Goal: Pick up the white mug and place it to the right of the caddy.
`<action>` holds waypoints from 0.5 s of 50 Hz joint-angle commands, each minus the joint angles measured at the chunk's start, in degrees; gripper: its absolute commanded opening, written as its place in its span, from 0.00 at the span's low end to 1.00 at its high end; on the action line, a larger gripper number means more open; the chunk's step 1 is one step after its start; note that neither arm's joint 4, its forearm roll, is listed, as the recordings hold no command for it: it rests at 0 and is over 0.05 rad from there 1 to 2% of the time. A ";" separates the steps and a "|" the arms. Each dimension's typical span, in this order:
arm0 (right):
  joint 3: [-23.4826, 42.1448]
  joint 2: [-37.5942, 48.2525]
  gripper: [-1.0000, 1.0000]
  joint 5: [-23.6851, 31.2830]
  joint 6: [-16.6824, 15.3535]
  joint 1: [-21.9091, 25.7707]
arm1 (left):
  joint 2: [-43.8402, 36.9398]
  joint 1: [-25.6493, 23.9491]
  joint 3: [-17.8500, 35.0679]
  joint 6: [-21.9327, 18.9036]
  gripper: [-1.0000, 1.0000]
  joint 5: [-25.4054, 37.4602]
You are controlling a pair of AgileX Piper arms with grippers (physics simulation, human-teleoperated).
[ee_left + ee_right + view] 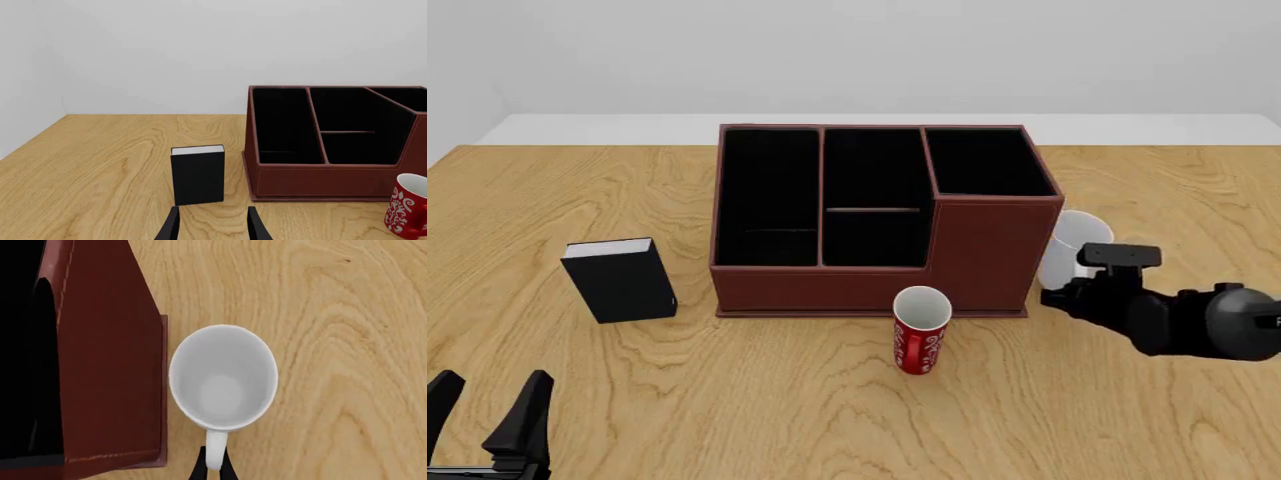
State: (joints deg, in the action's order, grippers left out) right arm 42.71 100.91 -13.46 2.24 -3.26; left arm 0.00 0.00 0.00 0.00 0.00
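A large reddish-brown caddy (pixel 881 225) sits in the middle of a wooden table (pixel 1174 400), its black-lined compartments all bare inside; a taller section occupies its far right corner. Standing upright just beside the caddy's right wall is the white mug (pixel 1073 255), seen from above in the right wrist view as an open, hollow cup with nothing in it, its rim close to the caddy's wall, though contact cannot be confirmed. The mug's handle points away from the rim toward the right gripper (pixel 213 467), whose two dark fingers are pinched closely around the handle, one on each side, with almost no gap. In the front view the right arm reaches in from the right with its gripper at the mug. A slim red cup (pixel 921 328) with white markings stands upright in front of the caddy, also with nothing inside. A small black book (pixel 622 279) stands on end to the caddy's left. The left gripper (pixel 489 415) hangs low at the near left edge, its fingers spread apart and holding nothing.
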 commanded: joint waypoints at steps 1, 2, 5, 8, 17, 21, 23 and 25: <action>0.27 2.85 0.00 -1.01 0.74 0.01 | 0.00 0.00 0.00 0.00 1.00 0.00; 0.27 2.85 0.00 -1.01 0.74 0.01 | 0.00 0.00 0.00 0.00 1.00 0.00; 0.17 3.07 0.00 -1.31 1.11 -0.05 | 0.00 0.00 0.00 0.00 1.00 0.00; 0.14 3.47 0.00 -1.60 1.19 -0.05 | 0.00 0.00 0.00 0.00 1.00 0.00; -0.02 3.80 0.00 -1.77 1.36 -0.20 | 0.00 0.00 0.00 0.00 1.00 0.00; 0.10 4.17 0.00 -2.03 1.39 -0.15 | 0.00 0.00 0.00 0.00 1.00 0.00; 0.19 4.56 0.00 -2.18 1.23 -0.28 | 0.00 0.00 0.00 0.00 1.00 0.00; 0.23 4.82 0.00 -2.24 1.42 -0.04 | 0.00 0.00 0.00 0.00 1.00 0.00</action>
State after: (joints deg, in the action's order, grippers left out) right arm 42.36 101.55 -15.30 3.97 -3.27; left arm 0.00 0.00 0.00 0.00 0.00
